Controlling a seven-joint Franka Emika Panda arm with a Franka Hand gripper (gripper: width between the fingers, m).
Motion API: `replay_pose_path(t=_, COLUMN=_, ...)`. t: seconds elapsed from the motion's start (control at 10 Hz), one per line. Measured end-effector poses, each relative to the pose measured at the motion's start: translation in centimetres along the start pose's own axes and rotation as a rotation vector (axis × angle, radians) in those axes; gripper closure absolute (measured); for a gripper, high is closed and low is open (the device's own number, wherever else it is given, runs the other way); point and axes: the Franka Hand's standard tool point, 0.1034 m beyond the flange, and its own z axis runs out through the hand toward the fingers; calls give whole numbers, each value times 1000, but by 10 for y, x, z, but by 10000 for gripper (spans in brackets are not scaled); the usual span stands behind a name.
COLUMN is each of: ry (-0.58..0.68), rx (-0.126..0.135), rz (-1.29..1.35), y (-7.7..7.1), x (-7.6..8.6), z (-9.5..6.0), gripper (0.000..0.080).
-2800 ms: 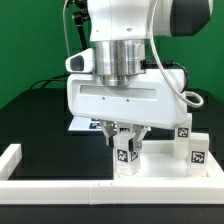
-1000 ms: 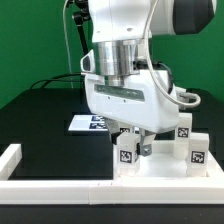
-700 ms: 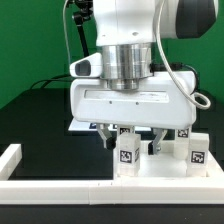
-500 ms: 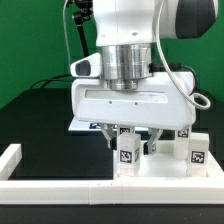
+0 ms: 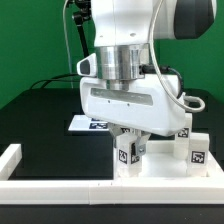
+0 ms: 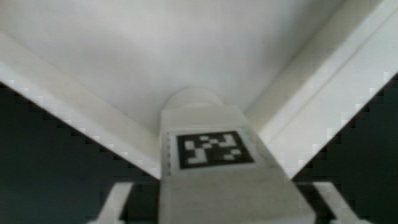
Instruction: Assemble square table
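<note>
Pincer closed around tagged leg, jaws as wide as before

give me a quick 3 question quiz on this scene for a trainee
1. True or false: the gripper is right over a tagged leg.
2. Where is the marker board relative to the arm? A) on the exterior view's left, behind it B) on top of the legs C) on the border wall
3. What is printed on the leg that fills the wrist view?

Key: 1 true; 2 A; 3 a black-white tag.
</note>
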Motion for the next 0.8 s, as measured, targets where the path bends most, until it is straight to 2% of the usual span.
replay_pose_path(t=0.2, ry=-24, rx=-30, rz=378, y=-1, x=-3, z=-3, gripper=506)
replay_pose_path(t=0.3, ry=-32, rx=-37, rz=557, y=-1, x=-5, z=-2, gripper=506)
replay_pose_path(t=0.5, ry=-83, rx=9, rz=896, y=-3, x=-4, z=-1, gripper=507)
replay_pose_path(t=0.8, ry=-71, rx=3, rz=1043, y=-3, x=-4, z=-1, gripper=507)
